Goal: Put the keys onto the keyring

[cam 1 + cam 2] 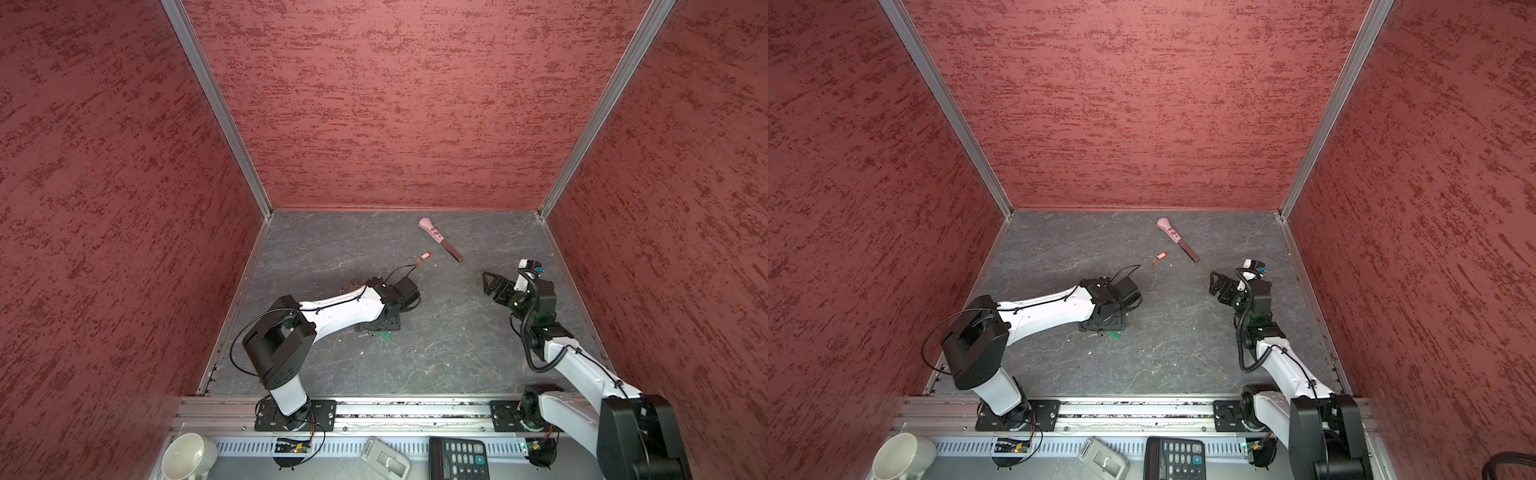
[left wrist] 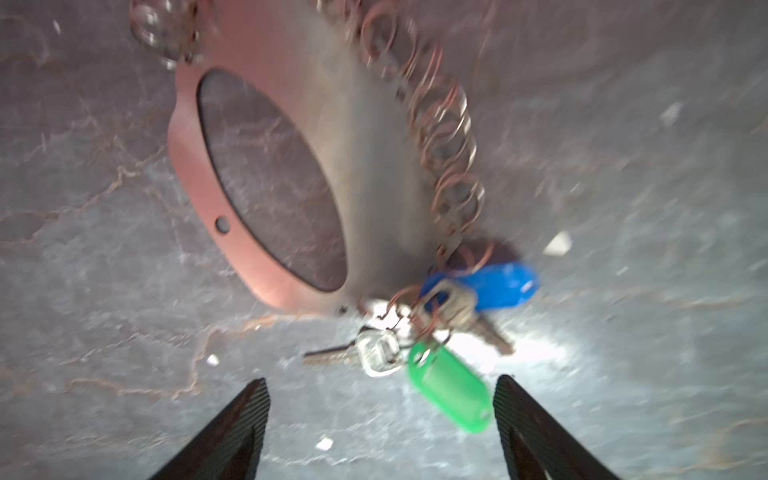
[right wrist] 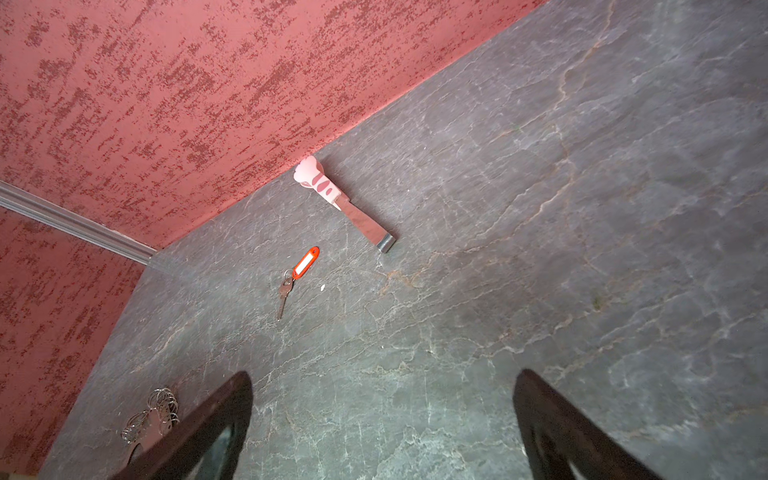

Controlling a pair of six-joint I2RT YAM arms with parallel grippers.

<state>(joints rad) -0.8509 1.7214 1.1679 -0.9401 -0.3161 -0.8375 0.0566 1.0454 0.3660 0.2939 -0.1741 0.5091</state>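
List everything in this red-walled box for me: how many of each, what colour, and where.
keyring: one, silver chain links on a brownish strap, on the table under the left arm
blue-tagged key: one, at the chain's end
green-tagged key: one, beside the blue one
red-tagged key: one, alone on the table, apart from the keyring
pink-handled tool: one, dark blade, near the back wall
table: one, grey marbled
mug: one, white, front ledge, left
grey device: one, front ledge, middle
calculator: one, black, front ledge
left gripper: one, black, open, over the keys
right gripper: one, black, open, empty
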